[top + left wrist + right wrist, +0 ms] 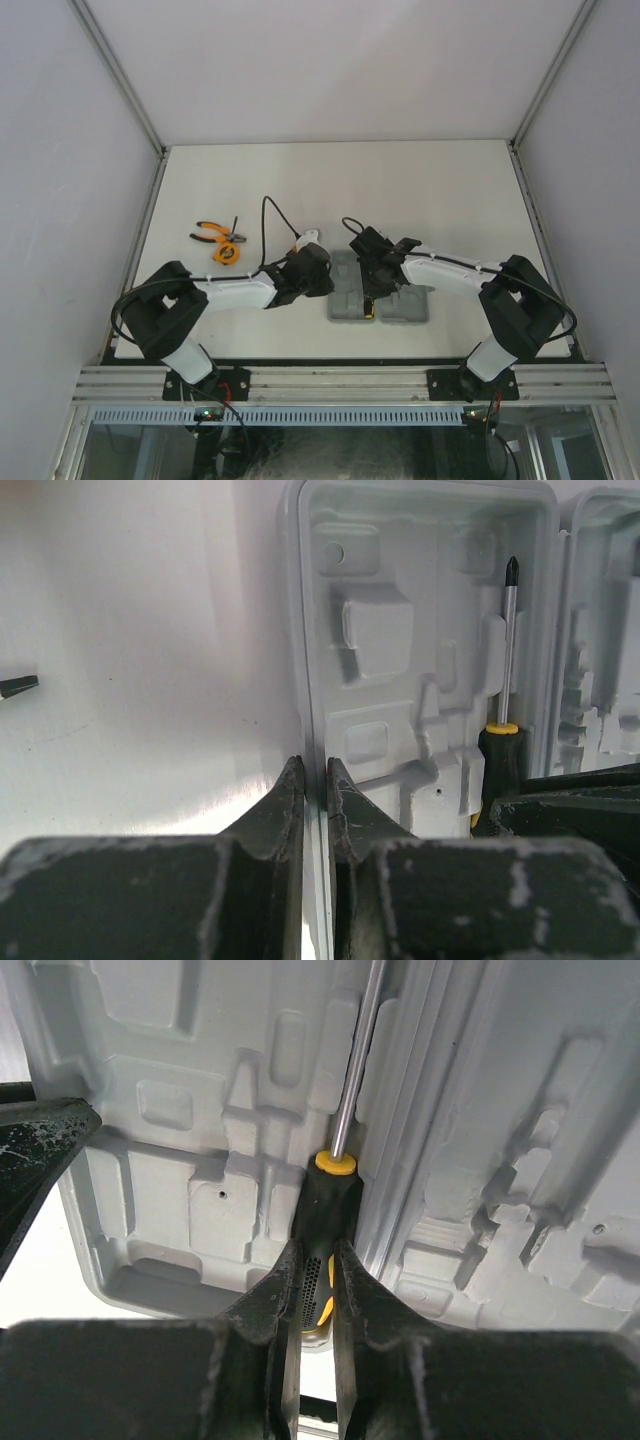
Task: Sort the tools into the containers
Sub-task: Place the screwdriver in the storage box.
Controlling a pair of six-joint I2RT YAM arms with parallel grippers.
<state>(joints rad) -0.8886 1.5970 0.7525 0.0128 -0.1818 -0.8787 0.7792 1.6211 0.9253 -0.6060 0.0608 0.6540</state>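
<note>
The grey hinged tool case (pixel 345 305) lies open on the table near the arms. My left gripper (pixel 316 780) is shut on the left wall of the case (pixel 305 630). A yellow-and-black screwdriver (pixel 328 1205) lies in the left half beside the hinge, shaft pointing away; it also shows in the left wrist view (pixel 508 660). My right gripper (pixel 320 1270) is shut on the screwdriver's black handle. Orange-handled pliers (pixel 215 235) and the round orange tape measure (pixel 226 254) lie on the table at the left. The second screwdriver and the hex-key set are not clearly seen.
The right half of the case (pixel 530 1160) shows only bare moulded compartments. A black cable (pixel 268 215) arches above the left arm. A dark tip (pixel 18 685) pokes in at the left edge of the left wrist view. White walls enclose the table.
</note>
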